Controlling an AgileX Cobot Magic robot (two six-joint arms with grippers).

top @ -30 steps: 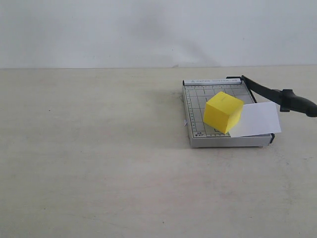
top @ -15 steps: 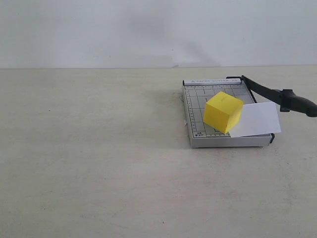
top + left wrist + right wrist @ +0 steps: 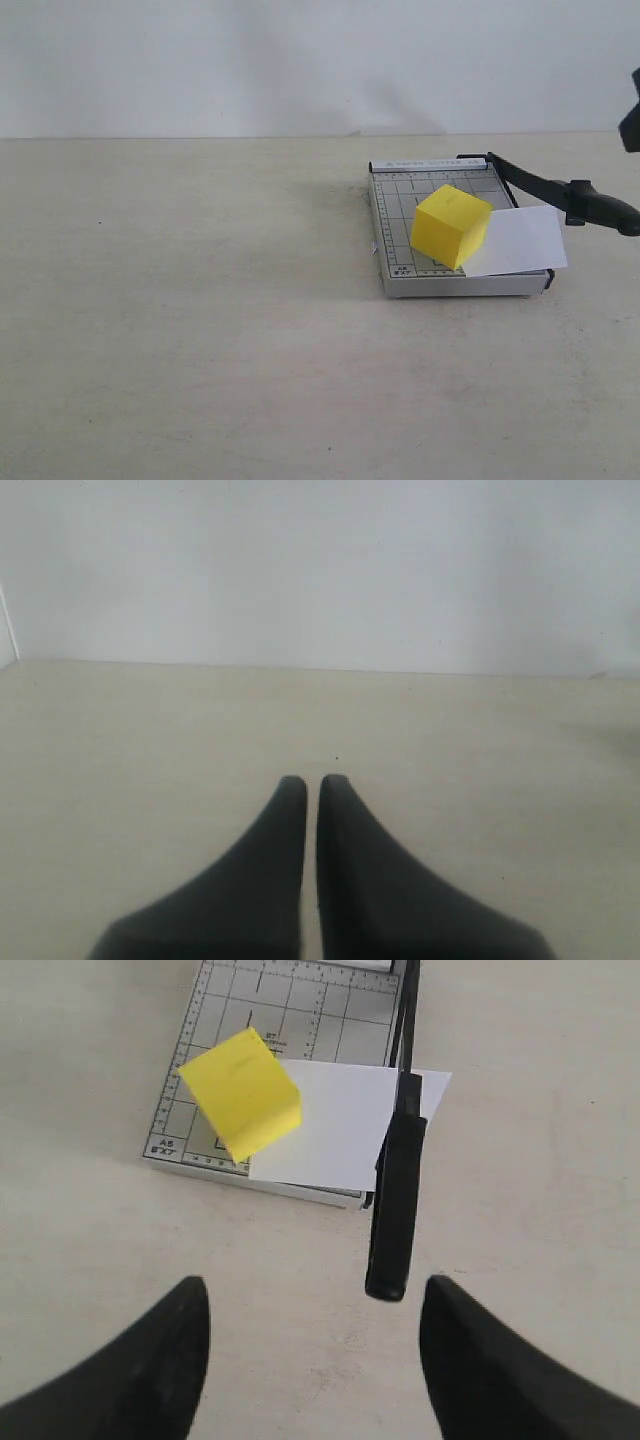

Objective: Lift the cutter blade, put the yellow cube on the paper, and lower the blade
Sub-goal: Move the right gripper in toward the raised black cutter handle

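The yellow cube (image 3: 450,226) sits on the grey gridded trimmer (image 3: 400,200), overlapping the left end of the white paper (image 3: 520,242). The cutter blade (image 3: 560,190) runs from its hinge at the board's far corner, and its thick handle juts out past the paper. In the right wrist view the cube (image 3: 240,1090), paper (image 3: 335,1130) and blade handle (image 3: 395,1210) lie ahead of my right gripper (image 3: 315,1285), which is open and empty, short of the handle end. My left gripper (image 3: 313,780) is shut on nothing over bare table.
A pale wall stands behind the beige table (image 3: 200,320). A dark part of my right arm (image 3: 632,112) shows at the right edge of the exterior view, above the blade handle.
A dark part of my right arm has come into the exterior view at the upper right edge. Cube, paper and blade have not moved.
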